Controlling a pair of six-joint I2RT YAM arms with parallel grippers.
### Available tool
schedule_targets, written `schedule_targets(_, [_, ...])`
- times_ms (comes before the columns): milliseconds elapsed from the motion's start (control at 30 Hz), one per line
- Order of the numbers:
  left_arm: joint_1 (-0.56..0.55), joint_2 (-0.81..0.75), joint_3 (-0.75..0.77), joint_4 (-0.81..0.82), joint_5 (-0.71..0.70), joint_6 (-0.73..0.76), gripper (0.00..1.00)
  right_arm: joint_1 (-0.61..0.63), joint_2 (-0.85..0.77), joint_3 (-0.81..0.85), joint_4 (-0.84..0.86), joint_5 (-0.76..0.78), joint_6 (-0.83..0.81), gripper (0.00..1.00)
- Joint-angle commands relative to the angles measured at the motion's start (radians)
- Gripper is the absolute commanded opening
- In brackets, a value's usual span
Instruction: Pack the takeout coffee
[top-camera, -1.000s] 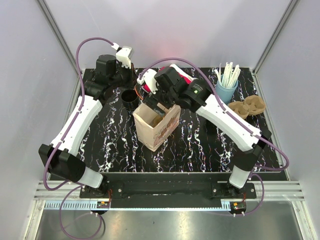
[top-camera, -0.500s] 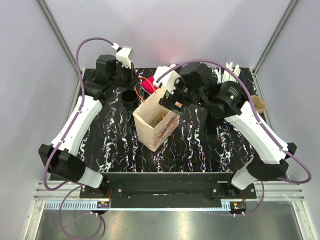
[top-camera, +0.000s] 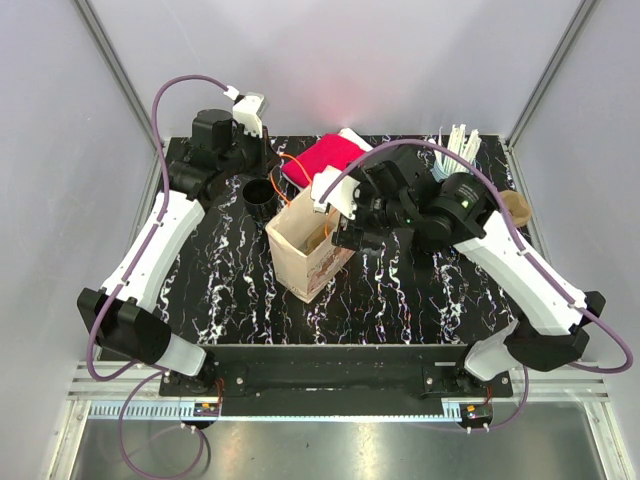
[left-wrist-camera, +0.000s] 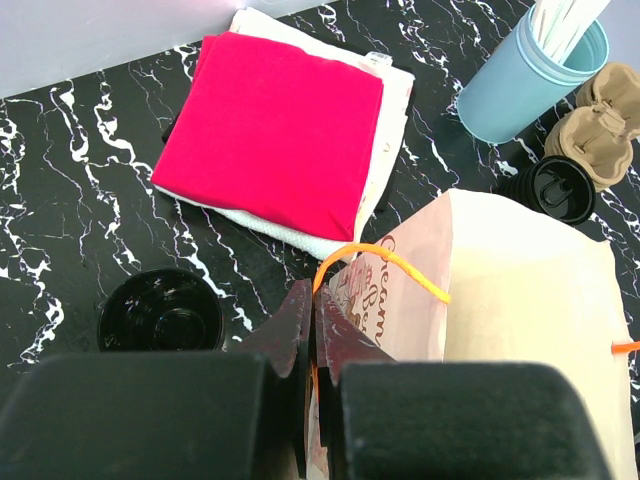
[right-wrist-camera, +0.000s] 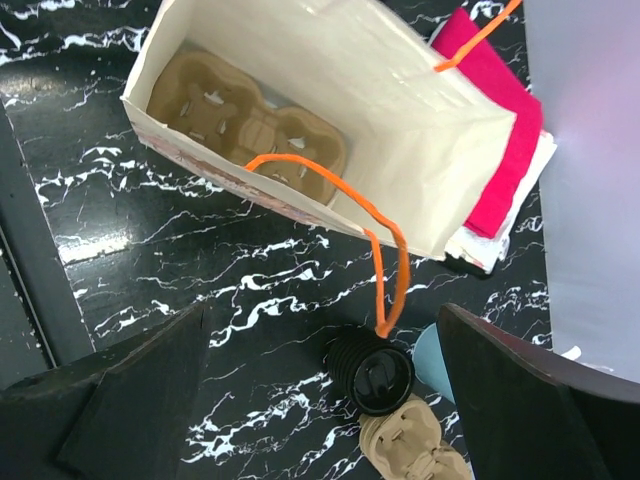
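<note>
A paper bag (top-camera: 312, 252) with orange handles stands open at the table's middle. A brown cup carrier (right-wrist-camera: 245, 135) lies on its bottom. My left gripper (left-wrist-camera: 313, 300) is shut on the bag's orange handle (left-wrist-camera: 385, 260) and shows in the top view (top-camera: 278, 178) at the bag's far corner. My right gripper (right-wrist-camera: 330, 390) is wide open and empty, raised beside the bag (right-wrist-camera: 330, 120) over the table. A stack of black lids stands below it, right of the bag. It also shows in the left wrist view (left-wrist-camera: 560, 188).
A red napkin on white ones (top-camera: 328, 158) lies behind the bag. An open black cup (top-camera: 260, 190) stands left of them. A blue cup of straws (top-camera: 458, 165) and a second brown carrier (top-camera: 515, 205) are at the back right.
My right gripper has come up out of the bag and moved right, open, leaving the carrier inside. The left gripper has kept its hold on the bag.
</note>
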Motion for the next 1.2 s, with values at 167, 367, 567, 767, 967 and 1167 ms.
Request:
schedule_targets(167, [-0.005,-0.04,0.011,0.049,0.024,0.0,0.0,-0.008,0.018,-0.063,0.09,0.006,-0.08,0.98])
schedule_targets(367, [-0.007,-0.033,0.02,0.048,0.038,0.003,0.0,-0.006,0.038,-0.023,0.12,0.059,-0.086,0.93])
schedule_targets(567, [-0.013,-0.022,0.052,0.031,0.096,0.023,0.0,-0.009,0.044,0.065,0.097,0.084,-0.103,0.9])
schedule_targets(767, [-0.027,-0.011,0.069,0.02,0.147,0.037,0.14,-0.037,0.065,0.045,0.114,0.102,-0.143,0.89])
schedule_targets(967, [-0.033,-0.005,0.074,0.009,0.162,0.046,0.16,-0.101,0.074,-0.012,0.142,0.073,-0.166,0.84])
schedule_targets(1167, [-0.041,0.004,0.077,0.006,0.152,0.054,0.0,-0.127,0.087,-0.014,0.146,0.015,-0.166,0.55])
